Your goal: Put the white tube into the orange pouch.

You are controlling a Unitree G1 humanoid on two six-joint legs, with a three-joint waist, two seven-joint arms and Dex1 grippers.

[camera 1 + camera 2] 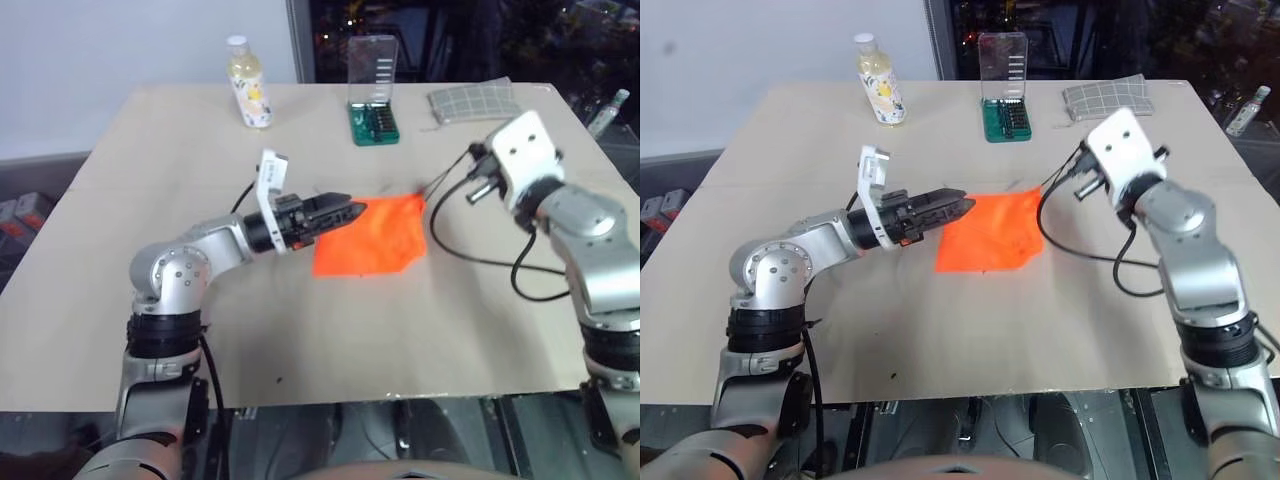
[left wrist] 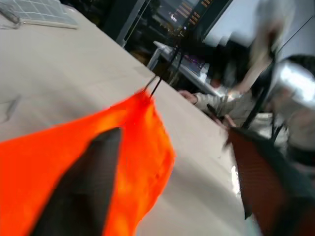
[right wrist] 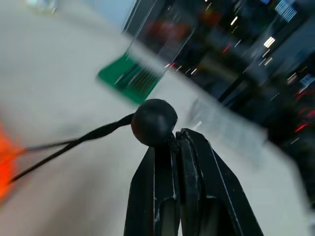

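- The orange pouch (image 1: pixel 372 236) lies flat near the middle of the table (image 1: pixel 330 340), one corner pointing toward the far right corner of the table.
- A thin black pull cord (image 3: pixel 74 140) runs from that corner of the pouch up to the right gripper (image 3: pixel 170 140).
- The right gripper's jaws are clenched on the cord just behind its round black bead (image 3: pixel 153 122); the cord is stretched taut between pouch and gripper, above the table.
- The left gripper (image 1: pixel 345 212) points level across the table, its tips at the pouch's far-left corner, over the orange fabric.
- In the left wrist view its jaws stand released, wide apart: one dark finger (image 2: pixel 83 191) lies over the orange cloth, the other is off to the side, with nothing between them.
- The white tube cannot be made out in any view; whether it lies inside the pouch cannot be told.
- Along the far edge of the table stand a clear bottle (image 1: pixel 247 85) with yellowish liquid and a white cap, a green bit set (image 1: pixel 374 118) with a raised clear lid, and a folded grey checked cloth (image 1: pixel 472 101) toward the far right corner.
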